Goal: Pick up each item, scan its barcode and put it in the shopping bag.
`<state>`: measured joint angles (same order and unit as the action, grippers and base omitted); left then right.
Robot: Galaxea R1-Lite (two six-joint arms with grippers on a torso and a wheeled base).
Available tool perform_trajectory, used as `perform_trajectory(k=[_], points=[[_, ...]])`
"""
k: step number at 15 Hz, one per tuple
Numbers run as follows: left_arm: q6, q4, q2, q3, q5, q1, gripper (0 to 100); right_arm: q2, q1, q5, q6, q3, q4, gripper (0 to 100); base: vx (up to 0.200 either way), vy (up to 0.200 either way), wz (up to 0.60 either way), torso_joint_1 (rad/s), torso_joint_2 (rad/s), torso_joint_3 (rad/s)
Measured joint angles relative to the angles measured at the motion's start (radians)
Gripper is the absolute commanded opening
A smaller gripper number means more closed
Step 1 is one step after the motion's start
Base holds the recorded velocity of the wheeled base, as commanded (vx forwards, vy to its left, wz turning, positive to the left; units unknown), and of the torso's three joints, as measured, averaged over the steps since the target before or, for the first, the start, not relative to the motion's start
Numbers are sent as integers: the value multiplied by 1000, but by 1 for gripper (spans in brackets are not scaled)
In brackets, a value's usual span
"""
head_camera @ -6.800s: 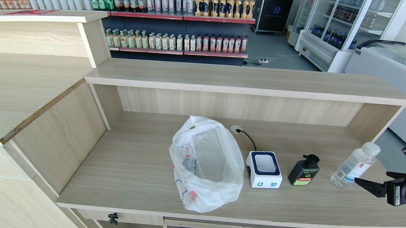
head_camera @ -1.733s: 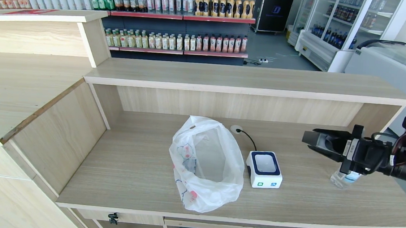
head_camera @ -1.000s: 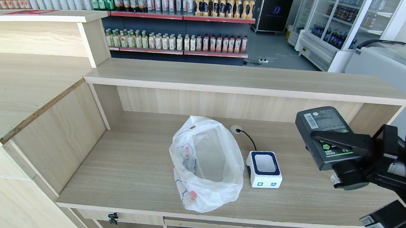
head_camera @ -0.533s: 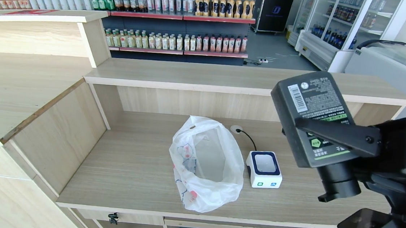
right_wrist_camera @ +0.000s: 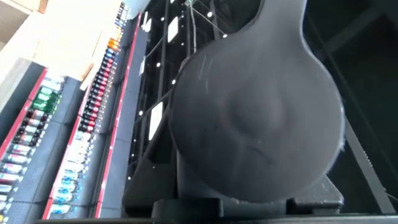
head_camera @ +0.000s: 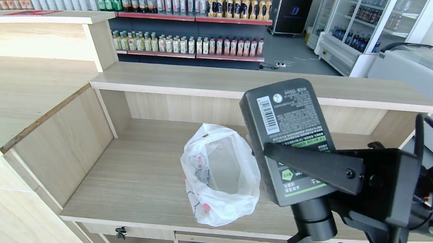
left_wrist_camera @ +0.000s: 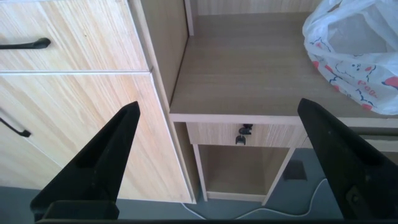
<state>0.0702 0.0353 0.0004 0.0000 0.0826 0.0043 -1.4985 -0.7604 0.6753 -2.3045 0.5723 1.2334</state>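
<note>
Pump bottle (head_camera: 288, 138) clamped in right gripper (head_camera: 276, 152), held high over counter (head_camera: 138, 177), just right of shopping bag (head_camera: 220, 176); tilted, pump end lowest, barcode label facing head camera. Left gripper (left_wrist_camera: 219, 106) spread wide, raised above counter height in front of counter's edge, holding nothing.

Black bottle (head_camera: 287, 121), white red-printed bag (head_camera: 199, 162)

Light wood counter (head_camera: 143, 170) across the middle, raised ledge (head_camera: 204, 82) along its far edge. Behind it, red-edged shelves: one row of drink bottles (head_camera: 195, 4) up top, another row (head_camera: 187, 45) below. Glass-door coolers (head_camera: 367, 21) at far right, chest freezer (head_camera: 417, 68) beside them. Black drawer handle (left_wrist_camera: 25, 43) on the cabinet front.
</note>
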Motion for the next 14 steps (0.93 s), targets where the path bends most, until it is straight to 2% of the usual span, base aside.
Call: perform_trajectory(k=[4,8,14], points=[[0,0,0,0,0,1,100,24,-63,-52,-26,-42,-18,0,0,0,0,0,0,0],[0,0,0,0,0,0,100,82,-103,-61,-55,-70,-76,0,0,0,0,0,0,0],[0,0,0,0,0,1,100,154,-116,-59,-75,-94,-131,0,0,0,0,0,0,0]])
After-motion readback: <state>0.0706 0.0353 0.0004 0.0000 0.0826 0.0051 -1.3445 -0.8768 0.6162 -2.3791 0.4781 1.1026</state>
